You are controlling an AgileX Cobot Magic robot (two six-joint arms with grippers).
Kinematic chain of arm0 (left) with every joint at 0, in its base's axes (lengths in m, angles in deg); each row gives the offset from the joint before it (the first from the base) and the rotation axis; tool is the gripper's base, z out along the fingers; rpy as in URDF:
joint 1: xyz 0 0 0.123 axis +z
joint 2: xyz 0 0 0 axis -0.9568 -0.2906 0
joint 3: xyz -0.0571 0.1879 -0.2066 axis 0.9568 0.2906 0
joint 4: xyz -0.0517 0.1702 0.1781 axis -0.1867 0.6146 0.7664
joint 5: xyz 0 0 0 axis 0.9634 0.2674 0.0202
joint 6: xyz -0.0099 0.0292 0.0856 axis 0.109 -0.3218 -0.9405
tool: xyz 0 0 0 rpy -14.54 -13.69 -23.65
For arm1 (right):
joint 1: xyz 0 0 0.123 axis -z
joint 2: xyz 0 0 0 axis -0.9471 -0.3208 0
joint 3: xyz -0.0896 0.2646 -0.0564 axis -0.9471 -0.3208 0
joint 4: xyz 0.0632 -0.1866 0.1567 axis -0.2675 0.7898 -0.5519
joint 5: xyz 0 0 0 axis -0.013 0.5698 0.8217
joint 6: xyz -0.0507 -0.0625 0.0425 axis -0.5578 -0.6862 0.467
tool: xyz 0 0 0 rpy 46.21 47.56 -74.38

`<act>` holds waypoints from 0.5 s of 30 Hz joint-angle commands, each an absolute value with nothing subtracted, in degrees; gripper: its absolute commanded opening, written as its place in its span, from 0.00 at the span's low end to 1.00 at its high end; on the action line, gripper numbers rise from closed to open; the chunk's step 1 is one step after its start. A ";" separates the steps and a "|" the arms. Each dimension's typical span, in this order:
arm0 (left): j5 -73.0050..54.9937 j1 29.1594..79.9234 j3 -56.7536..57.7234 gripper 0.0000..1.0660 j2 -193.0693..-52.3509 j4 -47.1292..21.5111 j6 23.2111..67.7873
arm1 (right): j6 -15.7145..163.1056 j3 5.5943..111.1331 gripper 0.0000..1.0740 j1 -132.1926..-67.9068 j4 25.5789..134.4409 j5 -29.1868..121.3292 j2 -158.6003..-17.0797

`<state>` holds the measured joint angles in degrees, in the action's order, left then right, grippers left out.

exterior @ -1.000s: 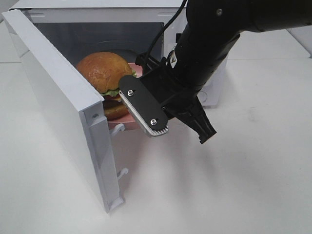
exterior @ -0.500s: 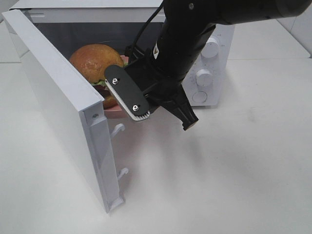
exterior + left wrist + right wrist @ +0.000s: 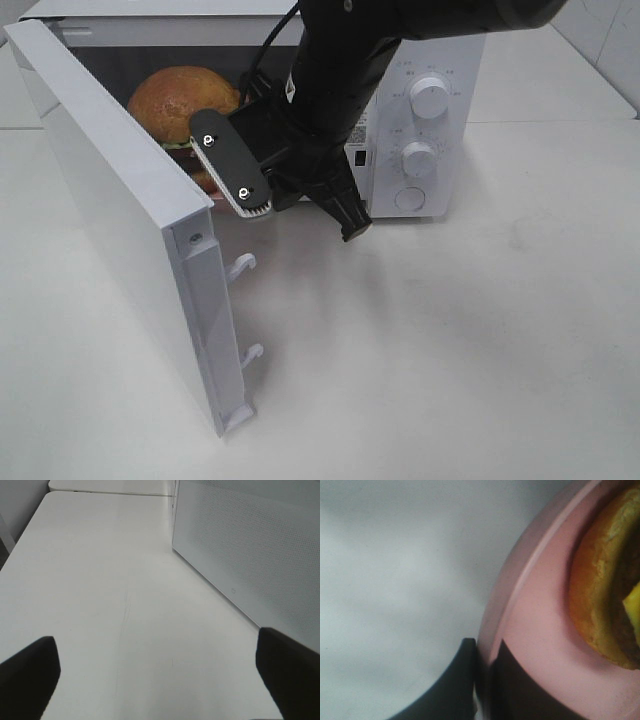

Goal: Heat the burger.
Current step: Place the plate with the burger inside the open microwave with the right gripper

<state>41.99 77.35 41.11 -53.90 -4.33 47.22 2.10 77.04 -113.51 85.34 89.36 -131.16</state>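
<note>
The burger, with a glossy brown bun, sits inside the open white microwave, half hidden behind the door and my right arm. In the right wrist view its bun rests on a pink plate. My right gripper reaches into the oven's mouth and is shut on the plate's rim, its dark fingers pinching the edge. My left gripper hangs open over bare table beside the door, nothing between its fingers; it does not show in the exterior view.
The microwave door stands swung wide toward the front left, its latch hooks sticking out. Two knobs sit on the panel at the right. In the left wrist view the door's perforated panel rises close by.
My right gripper has carried the plate and burger left and deeper into the microwave, uncovering the control knobs. The left gripper's opening is unchanged.
</note>
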 commanded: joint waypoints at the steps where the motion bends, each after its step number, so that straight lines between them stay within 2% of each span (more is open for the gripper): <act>1: 41.24 77.06 41.16 0.94 -53.61 -4.67 47.28 | 4.51 81.40 0.00 -113.23 85.68 88.15 -132.65; 15: 41.24 77.06 41.16 0.94 -53.61 -4.67 47.28 | 8.18 91.94 0.00 -113.23 85.51 90.62 -140.90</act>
